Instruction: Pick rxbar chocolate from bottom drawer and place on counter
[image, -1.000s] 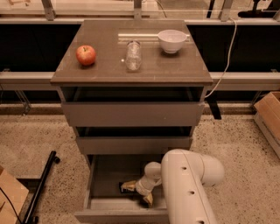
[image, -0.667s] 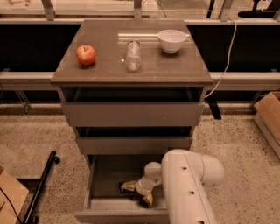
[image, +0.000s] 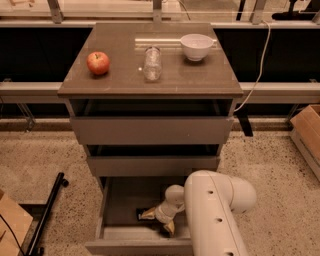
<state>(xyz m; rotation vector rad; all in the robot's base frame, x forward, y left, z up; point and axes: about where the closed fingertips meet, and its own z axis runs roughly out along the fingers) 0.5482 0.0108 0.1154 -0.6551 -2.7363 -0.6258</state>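
My gripper (image: 158, 222) is low inside the open bottom drawer (image: 120, 200), its fingers (image: 148, 214) spread apart and holding nothing. It sits this low because the rxbar chocolate (image: 140, 215) lies flat on the drawer floor, just beside one fingertip. The tabletop (image: 120, 82) above carries an apple (image: 98, 63), a glass jar (image: 152, 64) and a bowl (image: 196, 46).

end effector (image: 158, 221) low inside open bottom drawer (image: 120, 200). on table (image: 200, 80): red apple (image: 98, 63), glass jar (image: 152, 64), white bowl (image: 196, 46).
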